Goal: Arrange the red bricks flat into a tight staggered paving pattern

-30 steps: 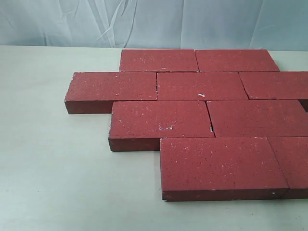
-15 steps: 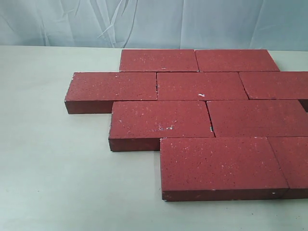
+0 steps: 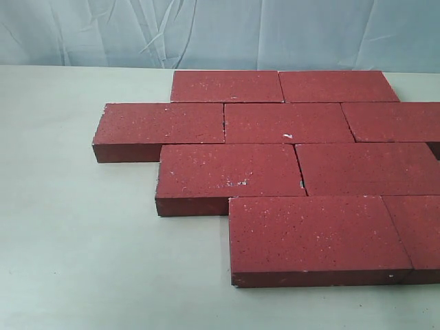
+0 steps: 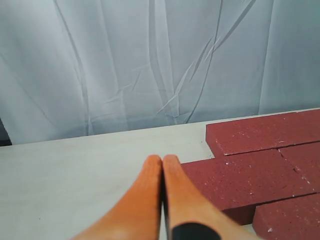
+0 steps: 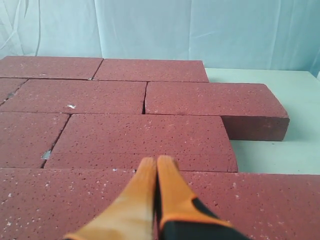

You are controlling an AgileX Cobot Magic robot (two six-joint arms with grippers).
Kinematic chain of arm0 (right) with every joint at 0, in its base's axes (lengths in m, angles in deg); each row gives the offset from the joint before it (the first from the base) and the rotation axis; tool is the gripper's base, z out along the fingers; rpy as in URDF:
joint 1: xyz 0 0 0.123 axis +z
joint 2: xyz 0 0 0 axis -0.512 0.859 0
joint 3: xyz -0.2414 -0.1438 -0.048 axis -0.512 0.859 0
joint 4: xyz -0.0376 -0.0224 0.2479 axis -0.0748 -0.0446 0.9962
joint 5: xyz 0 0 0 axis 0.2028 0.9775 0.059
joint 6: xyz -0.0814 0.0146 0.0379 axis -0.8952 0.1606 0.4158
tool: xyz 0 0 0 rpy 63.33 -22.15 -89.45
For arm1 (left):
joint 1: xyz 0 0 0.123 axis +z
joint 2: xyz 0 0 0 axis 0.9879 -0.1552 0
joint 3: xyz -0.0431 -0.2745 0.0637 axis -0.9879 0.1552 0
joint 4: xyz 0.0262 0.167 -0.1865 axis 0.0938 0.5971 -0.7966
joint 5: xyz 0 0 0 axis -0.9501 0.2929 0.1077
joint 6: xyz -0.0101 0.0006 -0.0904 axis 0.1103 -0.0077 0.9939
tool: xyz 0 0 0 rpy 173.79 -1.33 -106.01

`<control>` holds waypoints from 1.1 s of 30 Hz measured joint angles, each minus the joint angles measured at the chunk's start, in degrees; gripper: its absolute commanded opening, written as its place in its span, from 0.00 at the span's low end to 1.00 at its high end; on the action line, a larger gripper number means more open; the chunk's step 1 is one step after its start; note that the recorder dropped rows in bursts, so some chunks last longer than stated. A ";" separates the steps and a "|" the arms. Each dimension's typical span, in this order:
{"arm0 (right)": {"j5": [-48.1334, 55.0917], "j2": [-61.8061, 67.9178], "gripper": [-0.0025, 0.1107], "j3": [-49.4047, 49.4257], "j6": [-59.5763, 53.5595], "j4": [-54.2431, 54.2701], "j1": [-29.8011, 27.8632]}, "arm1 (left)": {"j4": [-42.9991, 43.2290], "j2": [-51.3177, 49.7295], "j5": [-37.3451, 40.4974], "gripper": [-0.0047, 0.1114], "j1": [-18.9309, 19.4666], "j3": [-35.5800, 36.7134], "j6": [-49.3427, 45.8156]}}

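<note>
Exterior view, last second to now. You will find no change to report: the red bricks lie in the same four staggered rows, with every joint, outer edge and white chip at the same place in all three pictures. The wrist views come without earlier pictures, so you cannot judge arm motion from them.

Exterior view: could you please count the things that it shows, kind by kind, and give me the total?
red bricks: 9, all lying flat
table: 1
cloth backdrop: 1
Total: 11
</note>
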 measured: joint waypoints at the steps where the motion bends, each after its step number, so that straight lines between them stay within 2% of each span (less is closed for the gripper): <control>1: 0.00 0.00 0.02 0.00 0.00 0.00 0.00 | 0.09 0.52 0.80 0.04 0.40 0.00 0.00; 7: 0.00 0.00 0.02 0.00 0.00 0.00 0.00 | -0.39 4.63 7.82 0.04 5.63 2.74 0.00; 13: 0.00 0.00 0.02 0.00 0.00 0.00 0.00 | -0.39 11.21 9.01 0.04 10.52 10.85 0.00; 24: 0.00 0.00 0.02 0.00 0.00 0.00 0.00 | 2.25 30.34 7.33 0.04 11.09 24.38 0.00; 33: -0.12 0.00 0.02 0.00 0.00 0.00 0.00 | 3.41 34.19 7.95 0.04 11.09 25.63 0.00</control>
